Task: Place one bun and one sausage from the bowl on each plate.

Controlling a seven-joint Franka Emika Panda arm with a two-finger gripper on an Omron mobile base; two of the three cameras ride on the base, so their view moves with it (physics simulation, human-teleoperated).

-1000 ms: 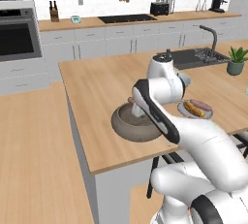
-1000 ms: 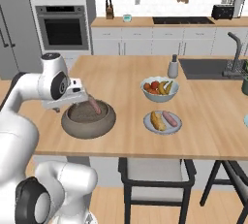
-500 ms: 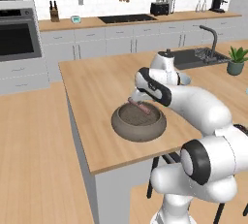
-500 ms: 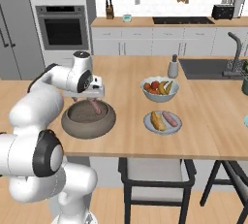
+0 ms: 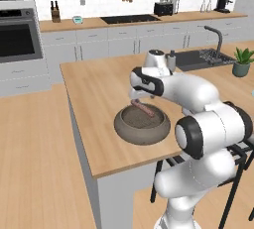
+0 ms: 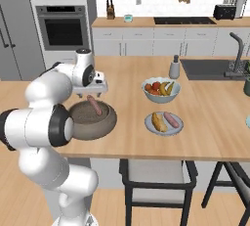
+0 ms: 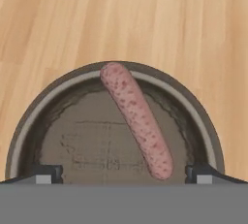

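The dark grey-brown bowl point(image 5: 141, 126) point(image 6: 93, 121) point(image 7: 29, 116) stands near the counter's front edge. One pinkish-brown sausage point(image 5: 142, 108) point(image 6: 94, 105) point(image 7: 138, 119) lies slanted inside it, one end resting on the far rim. My gripper point(image 7: 123, 174) point(image 5: 137, 95) point(image 6: 91, 91) hovers over the bowl's far side, pointing down, open and holding nothing. In the hand view the sausage's near end lies close to the right fingertip point(image 7: 201, 173). A pale blue-grey plate point(image 6: 149, 124) to the right carries a golden bun point(image 6: 156, 121) and a second sausage point(image 6: 170, 119).
A pale bowl of mixed fruit point(image 6: 160, 89) stands behind the plate, with a small grey bottle point(image 6: 174, 67) further back. The sink and tap point(image 6: 233, 63) lie at the right. A stool point(image 6: 158, 171) stands under the counter's front edge. Bare wood lies left of and beyond the dark bowl.
The arm has unfolded and the hand has turned and shifted toward the bowl's far rim. The jaws stayed open. The sausage in the bowl has not moved.
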